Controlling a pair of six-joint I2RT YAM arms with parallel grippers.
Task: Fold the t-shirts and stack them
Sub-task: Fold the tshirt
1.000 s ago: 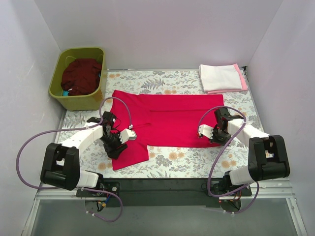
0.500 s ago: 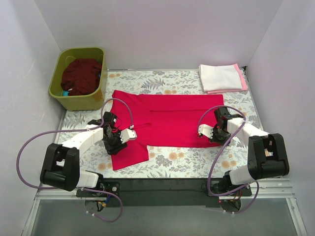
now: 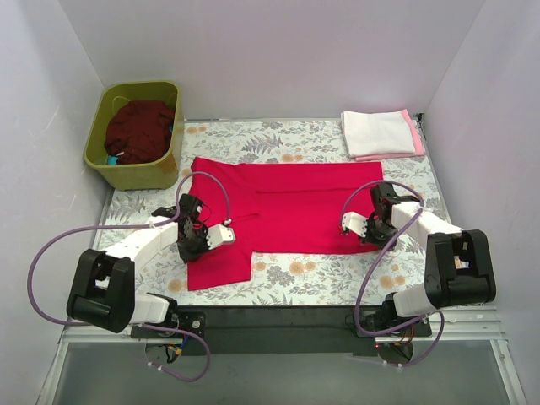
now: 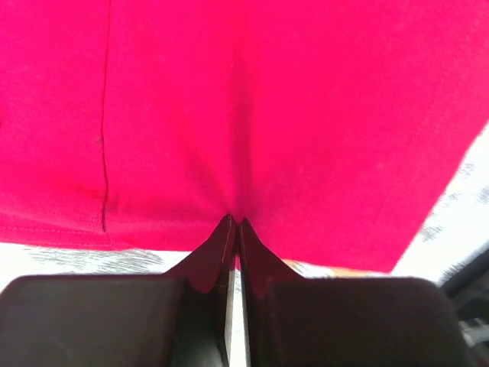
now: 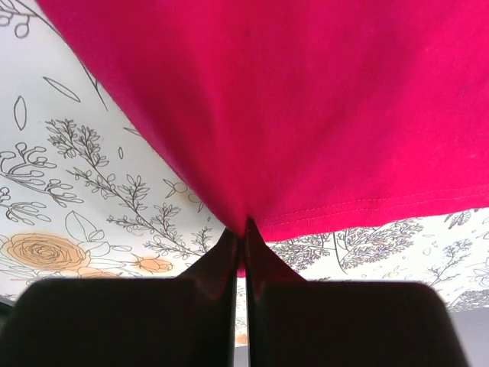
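The crimson-red t-shirt (image 3: 287, 207) lies spread across the middle of the floral table cloth. My left gripper (image 3: 192, 240) is shut on its near left part, pinching the cloth by the hem (image 4: 233, 222). My right gripper (image 3: 371, 234) is shut on its near right corner, pinching the hemmed edge (image 5: 246, 225). A white t-shirt (image 3: 377, 132) lies folded on a pale pink one (image 3: 417, 137) at the back right. The dark maroon t-shirt (image 3: 139, 131) lies bundled in the olive-green tub.
The olive-green tub (image 3: 135, 173) stands at the back left corner. The grey-and-orange floral table cloth (image 3: 337, 270) covers the table. White walls close in the left, right and back sides. A dark bar with both arm bases runs along the near edge.
My left gripper has shifted slightly back and left, pulling the shirt's near left flap with it; the flap's front edge now lies straighter. The right gripper has barely moved.
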